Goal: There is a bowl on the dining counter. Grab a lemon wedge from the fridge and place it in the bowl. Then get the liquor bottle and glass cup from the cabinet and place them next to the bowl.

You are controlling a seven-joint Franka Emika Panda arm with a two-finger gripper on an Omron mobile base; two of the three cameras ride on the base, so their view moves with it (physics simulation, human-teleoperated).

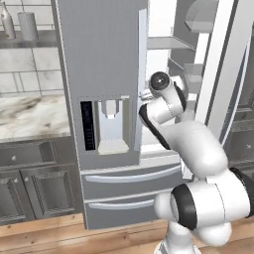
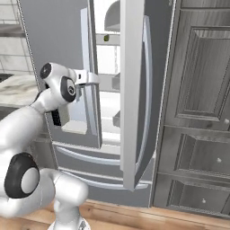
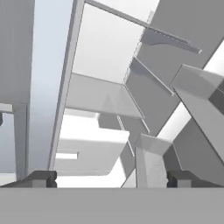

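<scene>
My gripper [image 3: 111, 178] is spread wide with nothing between its tips, and it points into the open fridge [image 1: 106, 74]. In the right base view my hand [image 2: 87, 79] sits at the edge of the closed left door, just beside its long pale handle [image 2: 90, 67]. The right door [image 2: 134, 94] stands swung out toward me, edge-on. Inside I see white shelves [image 3: 98, 94] and door bins [image 3: 192, 83]. A tiny dark green speck, possibly the lemon wedge [image 2: 106, 38], lies on an upper shelf, well above my hand. On a wall shelf left of the fridge stand the liquor bottle [image 1: 7, 22] and the glass cup [image 1: 28, 26], side by side.
</scene>
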